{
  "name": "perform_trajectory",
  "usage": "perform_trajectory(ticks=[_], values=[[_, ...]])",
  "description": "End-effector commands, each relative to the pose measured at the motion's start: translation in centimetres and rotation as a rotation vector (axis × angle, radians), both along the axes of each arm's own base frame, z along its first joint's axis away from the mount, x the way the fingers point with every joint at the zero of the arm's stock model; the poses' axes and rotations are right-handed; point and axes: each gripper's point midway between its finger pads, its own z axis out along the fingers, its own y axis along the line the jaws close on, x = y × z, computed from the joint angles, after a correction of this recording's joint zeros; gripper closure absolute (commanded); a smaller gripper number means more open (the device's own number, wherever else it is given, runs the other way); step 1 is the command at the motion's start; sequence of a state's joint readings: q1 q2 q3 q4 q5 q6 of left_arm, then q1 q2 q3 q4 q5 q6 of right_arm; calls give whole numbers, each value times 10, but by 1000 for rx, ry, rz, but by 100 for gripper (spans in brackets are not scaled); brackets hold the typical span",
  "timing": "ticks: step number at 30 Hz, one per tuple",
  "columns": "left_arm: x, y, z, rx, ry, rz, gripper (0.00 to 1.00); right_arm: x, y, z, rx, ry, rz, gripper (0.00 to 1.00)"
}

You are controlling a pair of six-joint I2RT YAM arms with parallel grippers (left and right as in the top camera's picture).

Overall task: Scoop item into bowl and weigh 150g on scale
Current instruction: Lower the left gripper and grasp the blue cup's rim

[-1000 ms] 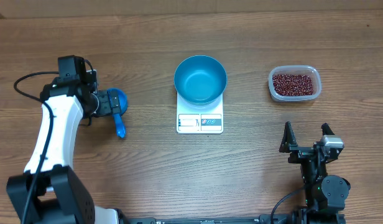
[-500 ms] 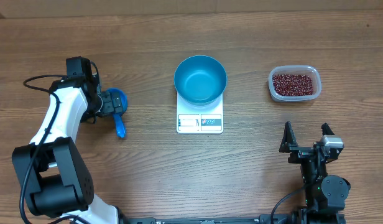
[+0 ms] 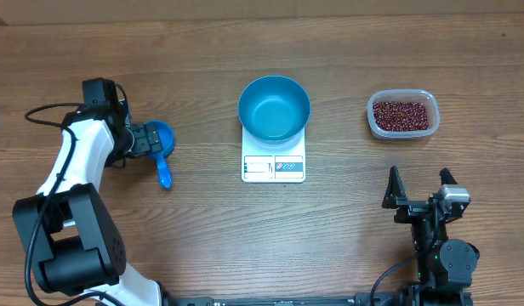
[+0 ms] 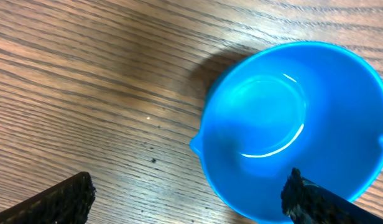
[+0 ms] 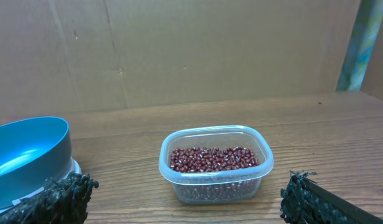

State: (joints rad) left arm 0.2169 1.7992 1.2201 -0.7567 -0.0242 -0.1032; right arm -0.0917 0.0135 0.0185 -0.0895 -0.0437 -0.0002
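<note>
The blue bowl (image 3: 274, 108) sits empty on the white scale (image 3: 273, 167) at mid-table; its edge also shows in the right wrist view (image 5: 30, 155). The red-brown beans (image 3: 402, 114) fill a clear tub (image 5: 215, 171) at the right. A small blue scoop (image 3: 162, 144) lies at the left, cup up and handle toward the front. My left gripper (image 3: 145, 140) is open at the scoop's cup (image 4: 291, 124), with one finger (image 4: 309, 202) over its rim and the other (image 4: 61, 199) over bare wood. My right gripper (image 3: 419, 185) is open near the front edge, facing the tub, holding nothing.
A black cable (image 3: 41, 110) loops along the left arm. A cardboard wall (image 5: 179, 50) stands behind the table's far edge. Bare wood lies between the scale and the tub.
The left arm's wrist swung a little right, then back left, staying at the scoop's cup. Scoop, bowl, tub and right arm have not moved.
</note>
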Motion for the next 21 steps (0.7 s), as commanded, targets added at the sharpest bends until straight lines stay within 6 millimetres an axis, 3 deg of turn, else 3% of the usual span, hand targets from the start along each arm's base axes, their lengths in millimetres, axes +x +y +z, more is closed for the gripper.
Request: perform_trajectory(ticks=[1,10,21], values=[[8,6,4,12,-18,17,1,0,-3,-1,-5,-6,-17,0],[19,9,7,22,-66,19,1,0,-3,-1,-5,-6,-16,0],[16,8,4,20,-56,19,1,0,-3,-1,-5,-6,-17,0]])
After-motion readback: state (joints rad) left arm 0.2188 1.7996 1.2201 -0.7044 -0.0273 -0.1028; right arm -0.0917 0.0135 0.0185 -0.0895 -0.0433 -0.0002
